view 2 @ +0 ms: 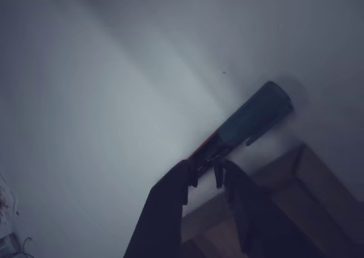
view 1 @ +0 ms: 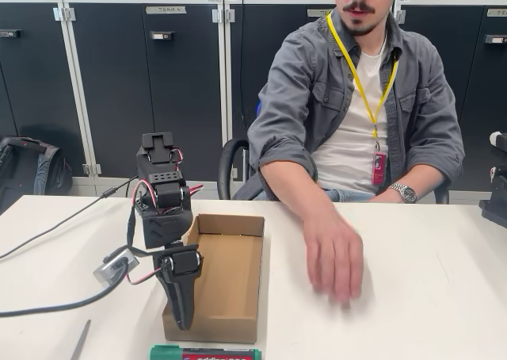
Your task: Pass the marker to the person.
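Lying flat along the bottom edge of the fixed view, the slim green marker (view 1: 204,353) rests on the smooth white table (view 1: 428,296) just below a shallow cardboard tray (view 1: 230,285). The black gripper (view 1: 182,320) points down, its jaws slightly parted around the marker's barrel. The person's hand (view 1: 334,253) hovers blurred at centre right.

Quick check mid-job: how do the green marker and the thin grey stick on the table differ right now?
The marker is thick, green, with a red-and-white label; the grey stick is much thinner and plain. In the fixed view the marker lies level along the bottom edge, before the cardboard box; the stick lies slanted, further left. The gripper is at the marker, away from the stick. Both lie flat on the table.
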{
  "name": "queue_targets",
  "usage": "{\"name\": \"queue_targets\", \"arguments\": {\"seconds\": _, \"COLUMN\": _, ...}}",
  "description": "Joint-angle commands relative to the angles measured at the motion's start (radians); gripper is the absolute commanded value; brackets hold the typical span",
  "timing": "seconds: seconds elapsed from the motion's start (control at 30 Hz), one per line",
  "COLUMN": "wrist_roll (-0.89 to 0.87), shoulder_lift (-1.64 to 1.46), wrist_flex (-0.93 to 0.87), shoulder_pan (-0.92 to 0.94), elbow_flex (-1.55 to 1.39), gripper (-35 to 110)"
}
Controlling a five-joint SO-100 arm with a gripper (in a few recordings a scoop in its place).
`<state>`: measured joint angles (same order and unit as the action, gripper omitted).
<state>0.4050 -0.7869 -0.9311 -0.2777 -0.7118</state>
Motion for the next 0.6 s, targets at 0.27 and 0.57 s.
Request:
{"name": "queue_targets", "arguments": {"seconds": 0.27, "wrist_roll": -0.018, "shoulder_lift": 0.015, "wrist_flex": 0.158, "shoulder_pan": 0.028, "elbow_flex": 0.020, "gripper": 7}}
{"name": "queue_targets", "arguments": {"seconds": 0.57, "wrist_roll": -0.110, "shoulder_lift": 0.028, "wrist_flex": 0.100, "shoulder_pan": 0.044, "elbow_flex": 0.008, "gripper": 9}}
